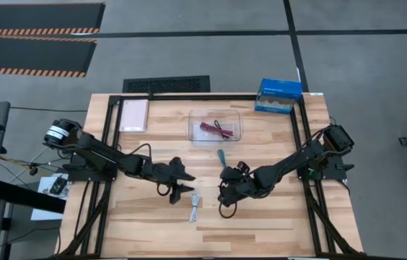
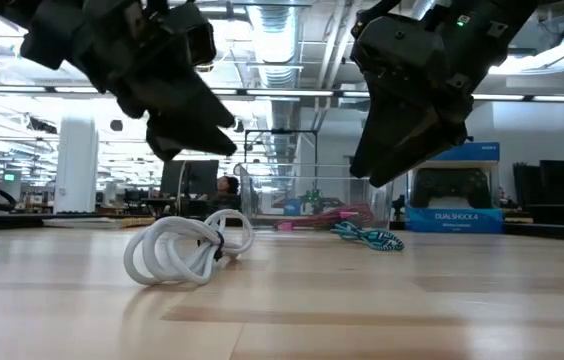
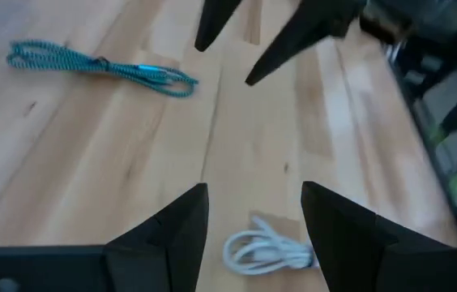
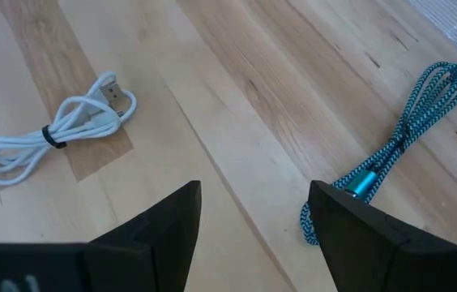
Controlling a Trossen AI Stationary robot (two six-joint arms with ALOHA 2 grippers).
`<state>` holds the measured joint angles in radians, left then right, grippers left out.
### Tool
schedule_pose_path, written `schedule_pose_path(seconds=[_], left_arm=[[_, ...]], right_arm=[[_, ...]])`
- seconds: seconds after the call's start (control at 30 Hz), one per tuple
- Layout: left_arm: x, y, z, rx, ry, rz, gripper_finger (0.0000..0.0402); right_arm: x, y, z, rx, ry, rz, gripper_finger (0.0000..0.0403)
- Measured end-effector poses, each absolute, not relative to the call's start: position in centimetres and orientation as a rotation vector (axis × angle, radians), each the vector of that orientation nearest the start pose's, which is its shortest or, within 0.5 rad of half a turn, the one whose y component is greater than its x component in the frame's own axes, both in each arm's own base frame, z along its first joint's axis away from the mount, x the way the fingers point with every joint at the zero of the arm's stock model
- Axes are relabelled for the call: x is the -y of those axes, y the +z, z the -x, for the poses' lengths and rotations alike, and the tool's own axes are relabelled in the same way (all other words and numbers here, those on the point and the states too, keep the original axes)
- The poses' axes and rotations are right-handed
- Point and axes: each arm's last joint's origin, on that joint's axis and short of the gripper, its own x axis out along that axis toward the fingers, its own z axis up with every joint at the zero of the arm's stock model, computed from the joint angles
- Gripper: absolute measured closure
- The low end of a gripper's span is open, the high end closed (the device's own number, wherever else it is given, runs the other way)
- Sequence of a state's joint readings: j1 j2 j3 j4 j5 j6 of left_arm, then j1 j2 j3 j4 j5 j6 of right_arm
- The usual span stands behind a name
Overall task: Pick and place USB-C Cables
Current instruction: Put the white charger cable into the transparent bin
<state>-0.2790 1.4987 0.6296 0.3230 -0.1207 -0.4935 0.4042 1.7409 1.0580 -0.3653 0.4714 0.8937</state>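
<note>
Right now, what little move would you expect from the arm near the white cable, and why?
Probably the left gripper lowers onto the white cable. Its fingers are open and empty just above it, while the red cable already lies in the clear bin.

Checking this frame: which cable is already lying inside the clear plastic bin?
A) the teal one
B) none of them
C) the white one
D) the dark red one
D: the dark red cable lies in the clear bin, while the white cable and the teal cable lie on the table.
</note>
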Motion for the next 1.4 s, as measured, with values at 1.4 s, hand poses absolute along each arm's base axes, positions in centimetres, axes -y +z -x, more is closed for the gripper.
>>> schedule_pose_path(seconds=[1.4], left_arm=[[11.9,12.0,-28.0,-0.575,-0.04,0.022,0.0214]], right_arm=[[-12.4,17.5,-31.7,-0.823,-0.454,-0.381,0.0147]])
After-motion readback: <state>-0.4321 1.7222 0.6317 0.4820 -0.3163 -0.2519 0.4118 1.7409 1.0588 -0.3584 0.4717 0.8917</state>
